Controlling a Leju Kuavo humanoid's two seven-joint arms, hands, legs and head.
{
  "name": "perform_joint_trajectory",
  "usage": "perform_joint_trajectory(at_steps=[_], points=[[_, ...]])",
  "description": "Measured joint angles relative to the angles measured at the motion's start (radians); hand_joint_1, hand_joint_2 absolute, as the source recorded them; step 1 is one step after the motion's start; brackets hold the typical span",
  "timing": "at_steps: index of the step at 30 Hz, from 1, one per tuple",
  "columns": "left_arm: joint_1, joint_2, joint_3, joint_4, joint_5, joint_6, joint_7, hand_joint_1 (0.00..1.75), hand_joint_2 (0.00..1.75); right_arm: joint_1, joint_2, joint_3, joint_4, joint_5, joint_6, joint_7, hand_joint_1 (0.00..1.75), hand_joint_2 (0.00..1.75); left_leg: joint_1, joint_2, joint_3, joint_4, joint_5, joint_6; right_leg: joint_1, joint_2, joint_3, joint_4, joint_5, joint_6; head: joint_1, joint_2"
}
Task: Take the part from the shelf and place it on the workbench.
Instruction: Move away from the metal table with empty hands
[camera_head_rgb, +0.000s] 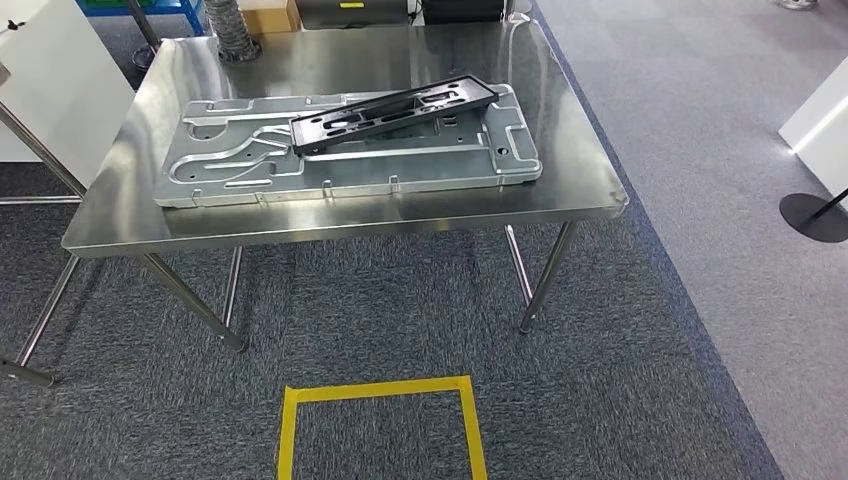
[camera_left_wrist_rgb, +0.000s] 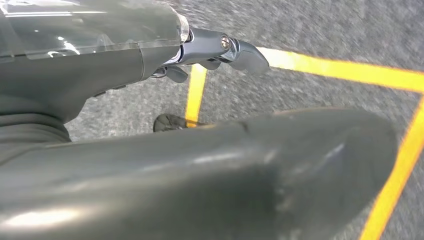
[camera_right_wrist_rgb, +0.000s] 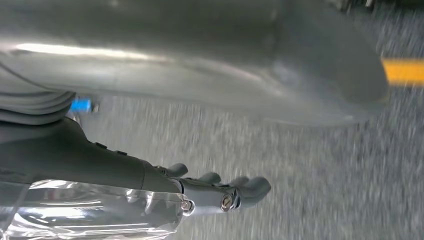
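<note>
Nearest, yellow tape square (camera_head_rgb: 380, 420) on the carpet, cut off below. Left hand (camera_left_wrist_rgb: 220, 50) and right hand (camera_right_wrist_rgb: 220, 192) hang over blurred floor, fingers apart, empty. Beyond the tape, bench (camera_head_rgb: 590, 190); black part (camera_head_rgb: 395, 113) lies atop silver panel (camera_head_rgb: 350, 150). No legible writing.

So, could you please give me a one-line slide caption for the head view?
Black part lying diagonally across a large grey panel on the steel workbench, yellow floor square in front.
</note>
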Motion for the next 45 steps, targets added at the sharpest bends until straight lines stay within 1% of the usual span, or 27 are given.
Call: perform_joint_trajectory(at_steps=[3, 4, 7, 8, 9, 11, 13, 15, 16, 18, 19, 21, 23, 24, 25, 26, 28, 30, 31, 33, 34, 36, 38, 39, 41, 43, 45], points=[[-0.004, 0.0, -0.011, 0.0, -0.037, -0.015, -0.002, 0.0, 0.0, -0.007, 0.021, -0.034, 0.003, -0.056, 0.026, -0.012, 0.0, 0.0, -0.004, 0.003, 0.003, -0.038, 0.005, 0.023, -0.004, 0.001, -0.009, -0.002, 0.019, 0.019, 0.0, 0.0], [-0.006, 0.0, -0.018, 0.0, -0.05, -0.016, 0.003, 0.0, 0.0, -0.008, 0.026, -0.05, 0.004, -0.078, 0.03, -0.022, 0.0, 0.0, -0.003, 0.005, -0.008, -0.039, 0.018, 0.032, -0.006, 0.003, -0.017, 0.011, -0.002, 0.025, 0.0, 0.0], [-0.013, -0.002, -0.04, 0.0, -0.074, -0.017, 0.011, 0.0, 0.0, -0.013, 0.03, -0.106, 0.005, -0.135, 0.055, -0.032, 0.0, 0.0, -0.001, 0.009, -0.054, -0.041, 0.06, 0.048, -0.012, 0.007, -0.059, 0.156, -0.153, 0.043, 0.0, 0.0], [-0.015, -0.002, -0.045, 0.0, -0.078, -0.02, 0.011, 0.0, 0.0, -0.014, 0.03, -0.123, 0.005, -0.144, 0.064, -0.023, 0.0, 0.0, -0.001, 0.009, -0.071, -0.039, 0.072, 0.047, -0.013, 0.007, -0.07, 0.219, -0.187, 0.048, 0.0, 0.0], [-0.017, -0.002, -0.05, 0.0, -0.079, -0.024, 0.014, 0.0, 0.0, -0.016, 0.03, -0.137, 0.005, -0.147, 0.069, -0.01, 0.0, 0.0, -0.001, 0.009, -0.089, -0.037, 0.085, 0.046, -0.014, 0.007, -0.071, 0.266, -0.194, 0.051, 0.0, 0.0], [-0.022, -0.002, -0.055, 0.0, -0.076, -0.034, 0.023, 0.0, 0.0, -0.019, 0.03, -0.153, 0.005, -0.144, 0.068, 0.018, 0.0, 0.0, -0.001, 0.009, -0.126, -0.028, 0.107, 0.041, -0.015, 0.007, -0.026, 0.267, -0.148, 0.053, 0.0, 0.0], [-0.028, -0.002, -0.056, 0.0, -0.07, -0.041, 0.031, 0.0, 0.0, -0.024, 0.03, -0.16, 0.005, -0.139, 0.065, 0.035, 0.0, 0.0, -0.002, 0.009, -0.158, -0.014, 0.126, 0.033, -0.015, 0.008, 0.086, 0.137, -0.111, 0.047, 0.0, 0.0], [-0.031, -0.002, -0.057, 0.0, -0.066, -0.044, 0.033, 0.0, 0.0, -0.031, 0.032, -0.166, 0.005, -0.133, 0.064, 0.041, 0.0, 0.0, -0.004, 0.011, -0.178, -0.003, 0.143, 0.023, -0.01, 0.009, 0.182, -0.004, -0.131, 0.034, 0.0, 0.0], [-0.032, -0.002, -0.057, 0.0, -0.062, -0.045, 0.035, 0.0, 0.0, -0.033, 0.033, -0.169, 0.005, -0.129, 0.064, 0.042, 0.0, 0.0, -0.004, 0.012, -0.183, -0.002, 0.152, 0.017, -0.007, 0.01, 0.201, -0.039, -0.142, 0.026, 0.0, 0.0], [-0.032, -0.002, -0.056, 0.0, -0.051, -0.044, 0.043, 0.0, 0.0, -0.035, 0.035, -0.172, 0.006, -0.12, 0.065, 0.041, 0.0, 0.0, -0.002, 0.012, -0.191, -0.001, 0.165, 0.005, -0.006, 0.007, 0.192, -0.052, -0.134, 0.009, 0.0, 0.0], [-0.03, -0.001, -0.054, 0.0, -0.042, -0.04, 0.049, 0.0, 0.0, -0.036, 0.036, -0.172, 0.006, -0.114, 0.067, 0.038, 0.0, 0.0, 0.0, 0.01, -0.198, 0.009, 0.151, 0.0, -0.007, 0.005, 0.183, -0.053, -0.122, 0.0, 0.0, 0.0], [-0.024, -0.001, -0.05, 0.0, -0.028, -0.027, 0.06, 0.0, 0.0, -0.036, 0.036, -0.172, 0.007, -0.101, 0.072, 0.028, 0.0, 0.0, 0.004, 0.004, -0.223, 0.084, 0.066, -0.007, -0.008, 0.0, 0.157, -0.056, -0.097, -0.014, 0.0, 0.0], [-0.019, -0.003, -0.045, 0.0, -0.021, -0.017, 0.062, 0.0, 0.0, -0.036, 0.035, -0.172, 0.008, -0.093, 0.082, 0.021, 0.0, 0.0, 0.006, 0.001, -0.252, 0.214, -0.032, -0.013, -0.005, -0.001, 0.123, -0.054, -0.072, -0.019, 0.0, 0.0], [-0.018, -0.004, -0.043, 0.001, -0.019, -0.013, 0.06, 0.0, 0.0, -0.036, 0.035, -0.172, 0.008, -0.092, 0.088, 0.02, 0.0, 0.0, 0.007, 0.001, -0.257, 0.267, -0.05, -0.015, -0.004, -0.001, 0.105, -0.051, -0.06, -0.018, 0.0, 0.0], [-0.016, -0.005, -0.04, 0.001, -0.018, -0.01, 0.057, 0.0, 0.0, -0.036, 0.035, -0.172, 0.008, -0.091, 0.093, 0.019, 0.0, 0.0, 0.008, 0.001, -0.248, 0.292, -0.042, -0.016, -0.003, -0.001, 0.086, -0.047, -0.048, -0.017, 0.0, 0.0], [-0.016, -0.006, -0.038, 0.001, -0.017, -0.008, 0.054, 0.0, 0.0, -0.036, 0.035, -0.172, 0.008, -0.091, 0.098, 0.019, 0.0, 0.0, 0.008, 0.001, -0.222, 0.282, -0.015, -0.015, -0.003, -0.001, 0.066, -0.042, -0.037, -0.015, 0.0, 0.0], [-0.018, -0.005, -0.034, 0.0, -0.017, -0.007, 0.047, 0.0, 0.0, -0.036, 0.036, -0.172, 0.008, -0.091, 0.103, 0.019, 0.0, 0.0, 0.007, 0.001, -0.123, 0.167, 0.031, -0.01, -0.003, -0.001, 0.031, -0.03, -0.019, -0.008, 0.0, 0.0], [-0.022, -0.005, -0.031, 0.0, -0.017, -0.009, 0.041, 0.0, 0.0, -0.036, 0.037, -0.172, 0.008, -0.091, 0.104, 0.019, 0.0, 0.0, 0.004, -0.001, -0.021, 0.014, 0.019, -0.002, -0.001, -0.002, 0.01, -0.022, -0.001, 0.002, 0.0, 0.0], [-0.023, -0.005, -0.031, 0.0, -0.018, -0.011, 0.039, 0.0, 0.0, -0.036, 0.037, -0.173, 0.008, -0.091, 0.103, 0.018, 0.0, 0.0, 0.002, -0.002, 0.003, -0.031, 0.008, 0.003, -0.001, -0.003, 0.004, -0.021, 0.009, 0.008, 0.0, 0.0], [-0.022, -0.005, -0.03, 0.001, -0.021, -0.014, 0.038, 0.0, 0.0, -0.035, 0.037, -0.173, 0.009, -0.093, 0.102, 0.015, 0.0, 0.0, 0.001, -0.001, 0.0, -0.054, 0.01, 0.014, -0.001, -0.002, -0.004, -0.024, 0.025, 0.019, 0.0, 0.0], [-0.021, -0.006, -0.03, 0.001, -0.023, -0.015, 0.037, 0.0, 0.0, -0.035, 0.037, -0.174, 0.009, -0.094, 0.102, 0.013, 0.0, 0.0, 0.003, 0.001, -0.008, -0.055, 0.019, 0.021, -0.002, 0.0, -0.009, -0.018, 0.017, 0.026, 0.0, 0.0], [-0.021, -0.006, -0.03, 0.001, -0.028, -0.016, 0.038, 0.0, 0.0, -0.034, 0.037, -0.175, 0.01, -0.095, 0.102, 0.008, 0.0, 0.0, 0.006, 0.005, -0.026, -0.056, 0.037, 0.038, -0.005, 0.004, -0.033, 0.048, -0.052, 0.037, 0.0, 0.0], [-0.021, -0.006, -0.03, 0.001, -0.031, -0.016, 0.038, 0.0, 0.0, -0.032, 0.038, -0.175, 0.011, -0.095, 0.103, 0.006, 0.0, 0.0, 0.002, 0.006, -0.049, -0.049, 0.052, 0.046, -0.008, 0.006, -0.07, 0.186, -0.147, 0.046, 0.0, 0.0], [-0.021, -0.006, -0.03, 0.001, -0.031, -0.016, 0.038, 0.0, 0.0, -0.031, 0.039, -0.175, 0.011, -0.095, 0.103, 0.005, 0.0, 0.0, 0.001, 0.006, -0.062, -0.044, 0.058, 0.047, -0.01, 0.006, -0.082, 0.245, -0.173, 0.049, 0.0, 0.0], [-0.021, -0.006, -0.03, 0.001, -0.031, -0.016, 0.038, 0.0, 0.0, -0.031, 0.039, -0.175, 0.011, -0.095, 0.103, 0.005, 0.0, 0.0, -0.002, 0.006, -0.089, -0.029, 0.067, 0.046, -0.011, 0.006, -0.057, 0.264, -0.165, 0.048, 0.0, 0.0], [-0.021, -0.006, -0.03, 0.001, -0.031, -0.016, 0.038, 0.0, 0.0, -0.032, 0.039, -0.175, 0.011, -0.096, 0.103, 0.004, 0.0, 0.0, -0.004, 0.005, -0.11, -0.014, 0.071, 0.044, -0.008, 0.007, 0.039, 0.139, -0.122, 0.037, 0.0, 0.0], [-0.022, -0.008, -0.03, 0.002, -0.031, -0.016, 0.038, 0.0, 0.0, -0.034, 0.038, -0.176, 0.011, -0.096, 0.103, 0.004, 0.0, 0.0, -0.006, 0.005, -0.123, -0.003, 0.078, 0.037, -0.002, 0.009, 0.119, 0.011, -0.109, 0.022, 0.0, 0.0]])
